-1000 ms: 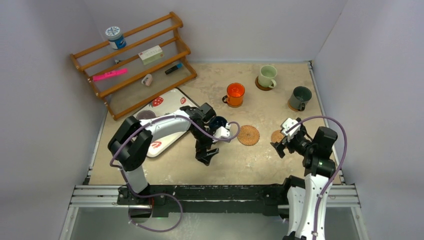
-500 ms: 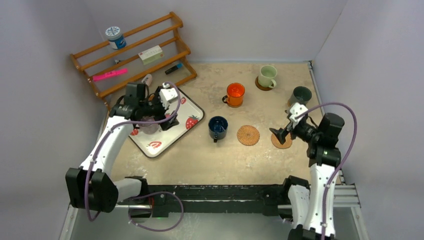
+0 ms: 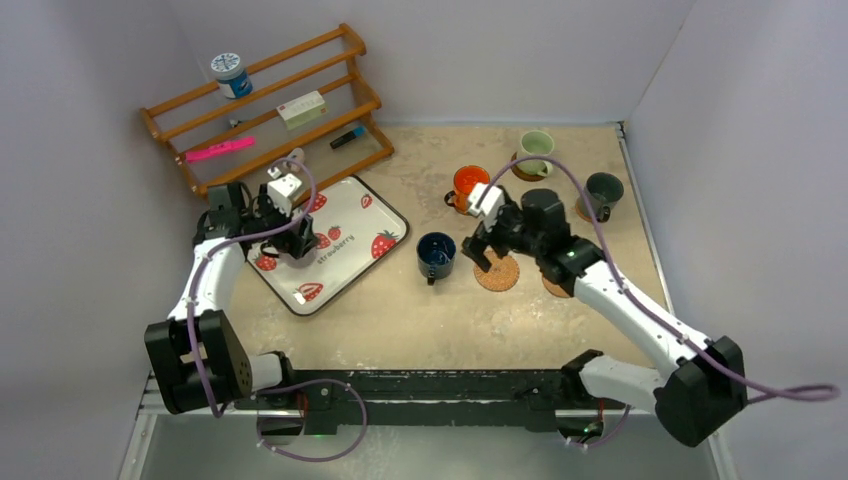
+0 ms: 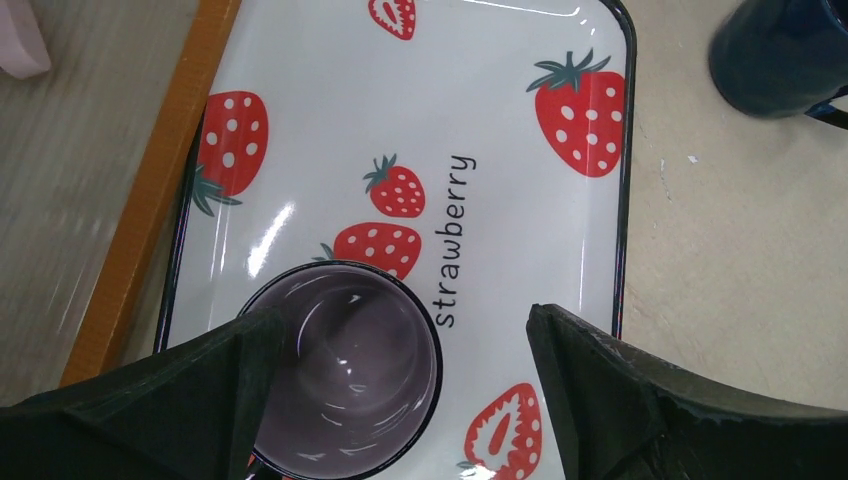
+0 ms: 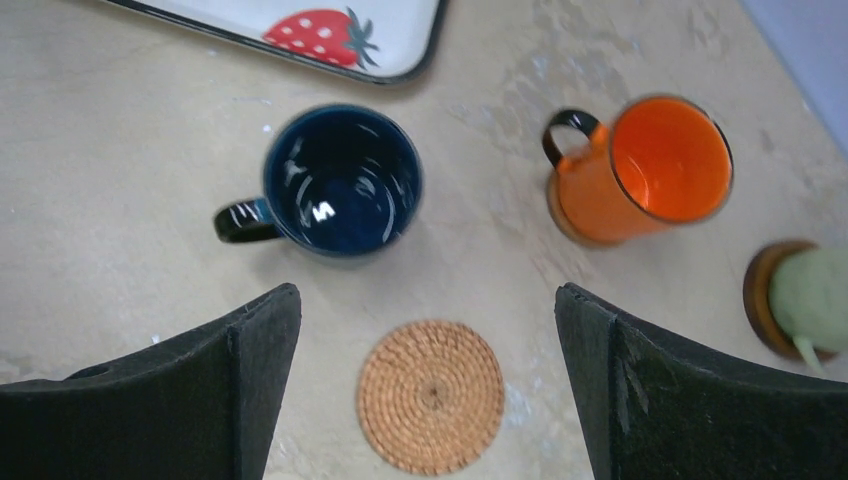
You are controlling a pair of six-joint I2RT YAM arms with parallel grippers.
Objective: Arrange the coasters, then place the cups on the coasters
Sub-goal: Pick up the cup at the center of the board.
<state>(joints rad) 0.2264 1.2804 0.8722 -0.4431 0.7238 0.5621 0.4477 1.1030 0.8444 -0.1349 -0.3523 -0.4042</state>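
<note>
The translucent purple cup (image 4: 345, 370) stands on the strawberry tray (image 4: 500, 100). My left gripper (image 4: 405, 320) hangs open over it, its left finger at the cup's rim. From above, that gripper (image 3: 298, 238) sits over the tray (image 3: 365, 215). My right gripper (image 5: 428, 300) is open above the wicker coaster (image 5: 430, 395), with the dark blue cup (image 5: 343, 180) just beyond it on bare table. The orange cup (image 5: 655, 165) and the pale green cup (image 5: 810, 295) on its brown coaster (image 5: 760, 295) stand further back. The dark grey-green cup (image 3: 603, 190) is at the right. A plain brown coaster (image 3: 553, 287) peeks out under the right arm.
A wooden rack (image 3: 270, 120) leans in the back left corner, holding a blue-and-white jar (image 3: 231, 75) and small items. White walls close in the table on three sides. The right arm (image 3: 620, 300) reaches diagonally across the right half of the table.
My left arm swung from beside the dark blue cup to the tray, now over the purple cup. My right gripper moved left from the plain brown coaster to above the wicker one.
</note>
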